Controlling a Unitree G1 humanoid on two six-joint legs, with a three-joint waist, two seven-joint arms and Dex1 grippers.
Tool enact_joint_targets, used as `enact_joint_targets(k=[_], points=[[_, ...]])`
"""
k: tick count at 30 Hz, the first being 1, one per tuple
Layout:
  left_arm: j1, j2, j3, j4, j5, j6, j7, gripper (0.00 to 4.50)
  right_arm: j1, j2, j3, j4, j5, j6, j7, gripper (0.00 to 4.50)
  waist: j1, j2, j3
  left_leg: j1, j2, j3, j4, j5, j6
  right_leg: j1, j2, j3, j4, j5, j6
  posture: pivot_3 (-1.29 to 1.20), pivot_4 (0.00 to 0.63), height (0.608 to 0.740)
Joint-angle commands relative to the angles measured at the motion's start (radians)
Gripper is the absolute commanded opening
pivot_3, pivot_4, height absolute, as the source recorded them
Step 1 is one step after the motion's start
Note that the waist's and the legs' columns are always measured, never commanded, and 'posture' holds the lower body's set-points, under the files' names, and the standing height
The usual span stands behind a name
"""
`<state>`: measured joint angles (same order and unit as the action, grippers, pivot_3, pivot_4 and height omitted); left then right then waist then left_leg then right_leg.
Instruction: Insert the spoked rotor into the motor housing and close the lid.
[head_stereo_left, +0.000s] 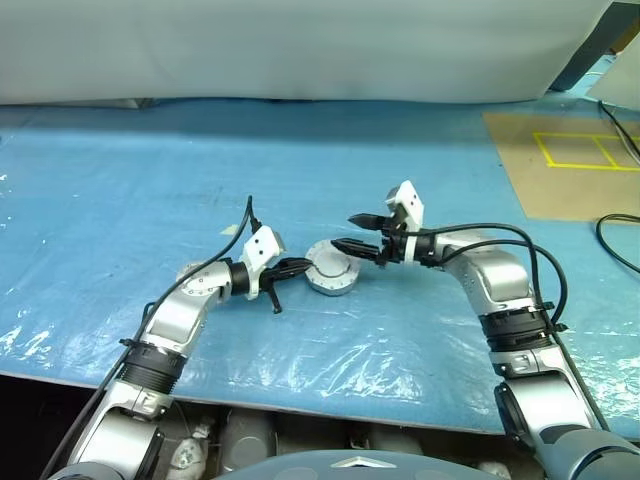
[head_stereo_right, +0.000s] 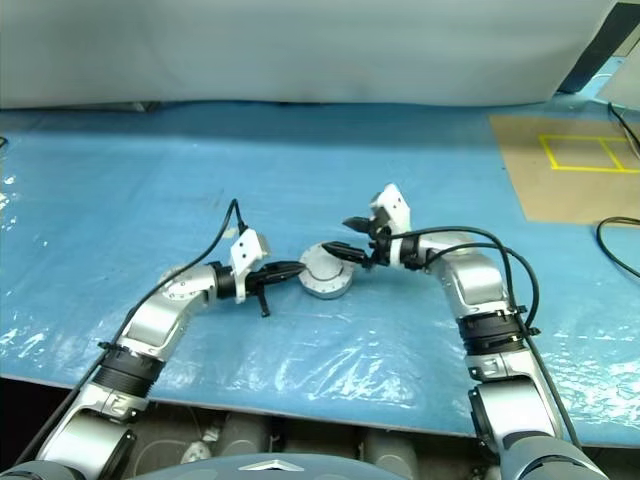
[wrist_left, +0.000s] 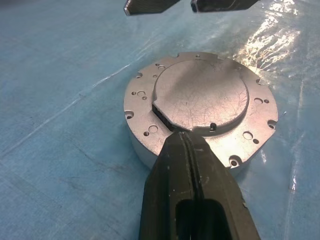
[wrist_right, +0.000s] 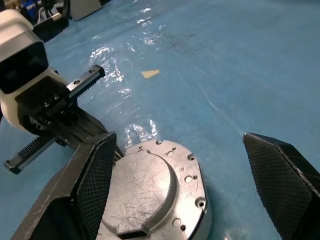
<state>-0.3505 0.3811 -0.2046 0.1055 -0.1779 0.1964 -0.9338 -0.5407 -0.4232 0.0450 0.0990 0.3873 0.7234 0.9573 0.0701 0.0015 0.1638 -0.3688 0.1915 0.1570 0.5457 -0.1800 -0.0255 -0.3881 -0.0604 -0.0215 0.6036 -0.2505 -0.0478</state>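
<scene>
1. The motor housing sat closed on the blue plastic-covered table, near the front middle, between the two arms.
2. It looked like a round, low silver puck; the rotor and windings were not visible.
3. The lid lay flat on top: a raised, scratched silver-grey disc with one straight-cut notch at its edge, showing a dark slot there.
4. Around the lid ran a flat silver flange dotted with small screw holes; a side wall showed below it.
5. The left gripper had its two black fingers pressed together, nothing between them.
6. In the left wrist view its joined tips touched the top of the housing at the lid's notched edge.
7. The right gripper had its fingers spread wide and held nothing.
8. It hung just above the housing's far-right side, pointing toward the left gripper; whether a finger touched the rim could not be told.
9. In the right wrist view its textured pads stood either side of the housing, one over the lid's edge, the other well off over bare table.
10. A brown board with yellow taped lines lay at the far right of the table, well apart.
11. A small tan scrap lay on the blue sheet beyond the housing.
</scene>
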Motion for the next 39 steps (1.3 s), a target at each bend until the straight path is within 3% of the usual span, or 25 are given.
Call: enact_joint_targets(k=[1,8,16,24,27,32,37,39], points=[[0.023,0.01,-0.027,0.015,0.015,0.025,-0.008,0.0,0.012,-0.032,-0.043,0.02,0.091,0.193,0.008,4.25,0.0,0.0,0.0,0.0,0.0,0.0,0.0,0.0,0.0,0.0,0.0,0.0,0.0,0.0,0.0,0.0,0.15,0.74],[0.023,0.012,-0.027,0.009,0.015,0.025,-0.006,0.0,0.029,-0.009,-0.115,0.054,0.199,0.407,-0.035,4.25,0.002,0.0,0.0,0.0,0.0,0.0,0.0,0.0,0.0,-0.001,0.0,0.0,0.001,0.0,0.0,0.0,0.15,0.74],[0.029,0.011,-0.027,0.003,0.015,0.026,-0.002,0.0,0.069,0.024,-0.097,0.064,0.209,0.433,-0.08,4.25,0.003,0.0,0.0,0.0,0.0,0.0,0.001,0.0,0.0,-0.001,0.0,0.0,0.001,0.0,0.0,0.0,0.15,0.74],[0.034,0.008,-0.029,0.003,0.017,0.024,0.002,0.0,0.064,0.073,-0.16,0.146,0.24,0.438,-0.13,4.25,0.002,0.001,0.0,0.002,0.0,0.001,0.001,0.0,0.0,0.0,0.0,0.0,0.002,0.0,0.0,0.0,0.15,0.74],[0.035,0.009,-0.03,0.002,0.018,0.023,0.002,0.0,0.069,0.089,-0.167,0.136,0.261,0.441,-0.128,3.6,0.002,0.001,0.0,0.002,0.001,0.001,0.001,0.0,0.0,0.001,0.0,0.0,0.002,0.0,0.0,0.0,0.15,0.74],[0.034,0.011,-0.03,0.001,0.017,0.025,-0.001,0.0,0.072,0.108,-0.175,0.126,0.279,0.44,-0.135,2.08,0.003,0.001,-0.001,0.002,0.0,0.002,0.001,0.0,-0.001,0.0,0.0,0.0,0.002,0.0,0.0,0.0,0.15,0.74],[0.037,0.013,-0.03,-0.002,0.015,0.025,-0.002,0.0,0.085,0.112,-0.163,0.107,0.288,0.437,-0.143,1.17,0.007,0.001,-0.001,0.003,0.0,0.009,0.001,0.0,0.0,0.002,-0.001,0.0,0.002,0.0,0.0,0.0,0.15,0.74],[0.039,0.012,-0.031,-0.003,0.015,0.026,-0.002,0.0,0.084,0.109,-0.162,0.116,0.282,0.432,-0.147,1.13,0.007,0.001,-0.001,0.005,0.001,0.01,0.001,0.0,0.0,0.002,-0.001,0.0,0.002,0.0,0.0,0.0,0.15,0.74]])
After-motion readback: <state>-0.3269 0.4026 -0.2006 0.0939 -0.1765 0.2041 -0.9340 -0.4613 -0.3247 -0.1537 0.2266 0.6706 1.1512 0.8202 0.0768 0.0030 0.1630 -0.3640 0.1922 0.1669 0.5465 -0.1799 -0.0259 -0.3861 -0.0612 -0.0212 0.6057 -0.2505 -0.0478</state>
